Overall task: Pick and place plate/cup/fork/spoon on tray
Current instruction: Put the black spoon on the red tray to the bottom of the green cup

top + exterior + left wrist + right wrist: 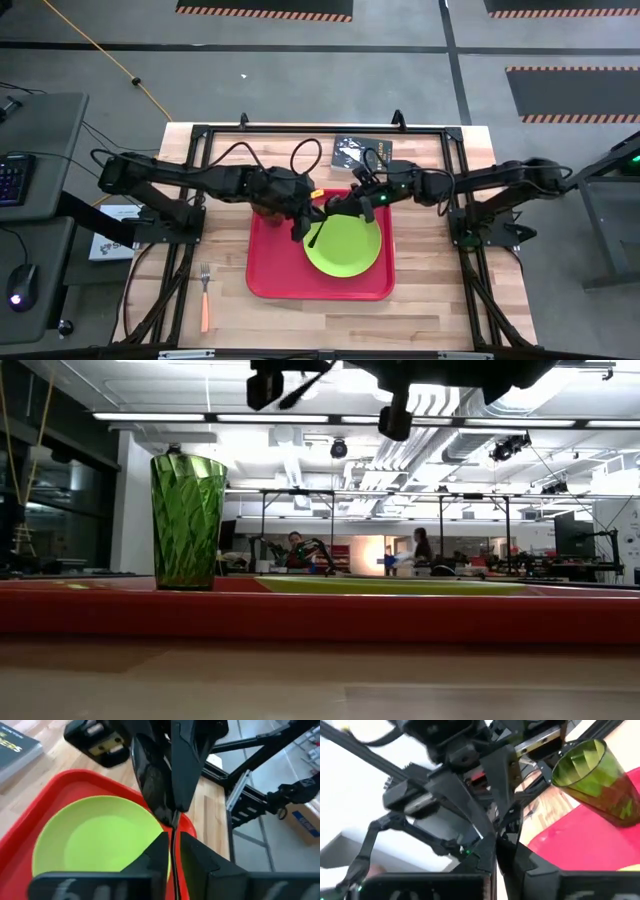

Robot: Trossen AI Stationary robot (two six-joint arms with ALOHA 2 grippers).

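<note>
Your right hand is closed on the spoon, holding it in the air above the lime-green plate's far-left edge. Your left hand sits around the same dark handle; I cannot tell whether it is clamped or slack. The plate lies in the right half of the red tray, the green cup stands in the tray's far-left corner, and the fork lies near the tabletop's front-left corner.

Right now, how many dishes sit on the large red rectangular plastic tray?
2. The round lime-green plastic plate lies on the tray's right half; the translucent green tumbler stands at its far-left corner, partly hidden from above.
</note>
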